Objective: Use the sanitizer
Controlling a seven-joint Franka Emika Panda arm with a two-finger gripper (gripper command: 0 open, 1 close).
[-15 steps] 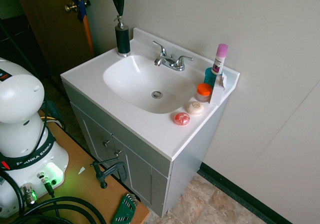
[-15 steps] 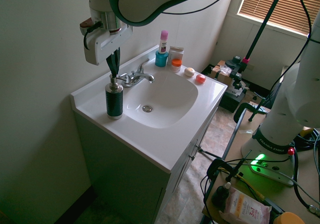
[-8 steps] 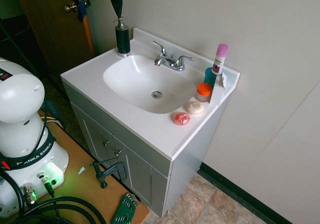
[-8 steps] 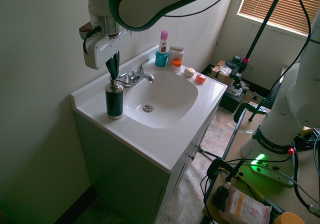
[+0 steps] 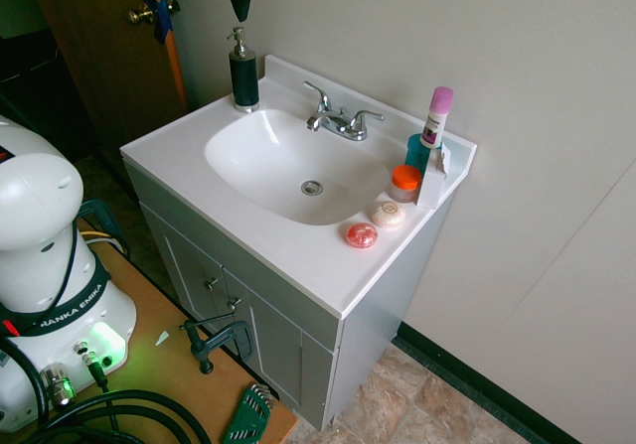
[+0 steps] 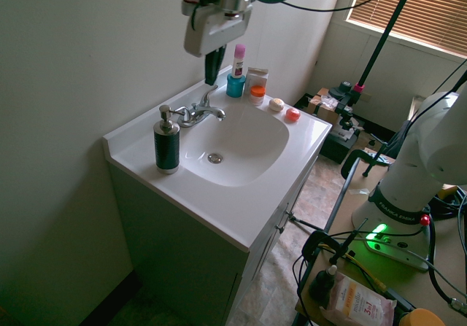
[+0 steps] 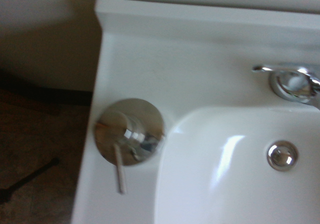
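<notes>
Sanitizer (image 5: 243,71) upright on vanity (image 5: 298,255) corner | gripper (image 6: 212,69) well above, fingers apparently together, empty | risk: off-centre press tips bottle into basin (image 5: 288,161)

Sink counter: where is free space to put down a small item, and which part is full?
Free: the front edge of the counter, and the flat corner between the pump bottle and the front left edge. Some room is behind the faucet. Crowded: the back right corner, with the pink-capped tube, orange-lidded jar and two round soaps.
</notes>
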